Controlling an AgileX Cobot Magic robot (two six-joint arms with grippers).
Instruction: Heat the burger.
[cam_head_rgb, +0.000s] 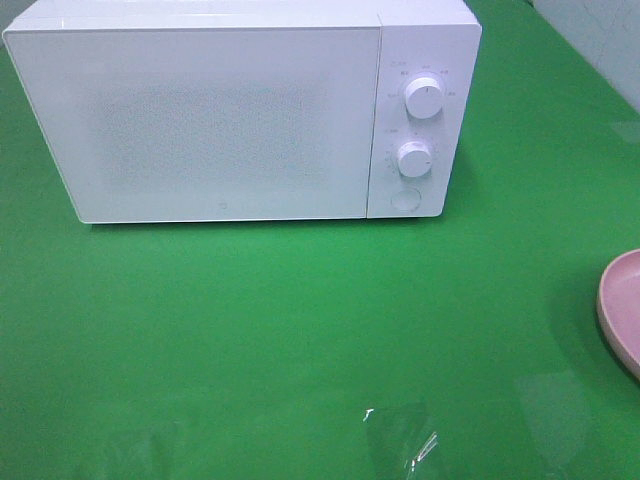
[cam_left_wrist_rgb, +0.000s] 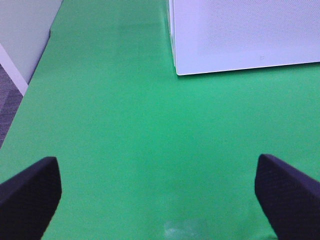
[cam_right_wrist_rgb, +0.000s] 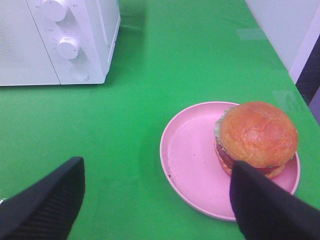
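Beyond our right gripper's (cam_right_wrist_rgb: 155, 200) spread black fingers (cam_right_wrist_rgb: 42, 200), holding nothing, lies the glossy golden-brown burger (cam_right_wrist_rgb: 256, 136) on one side of a round pink plate (cam_right_wrist_rgb: 192, 160). Our left gripper (cam_left_wrist_rgb: 157, 192) also hangs released above bare green table (cam_left_wrist_rgb: 125, 140), near the corner of the white box-shaped microwave (cam_head_rgb: 240, 110). Its door (cam_head_rgb: 200, 120) looks closed, so we judge the task barely begun: opening that door seems the first need, then a careful, soft grasp around the bun
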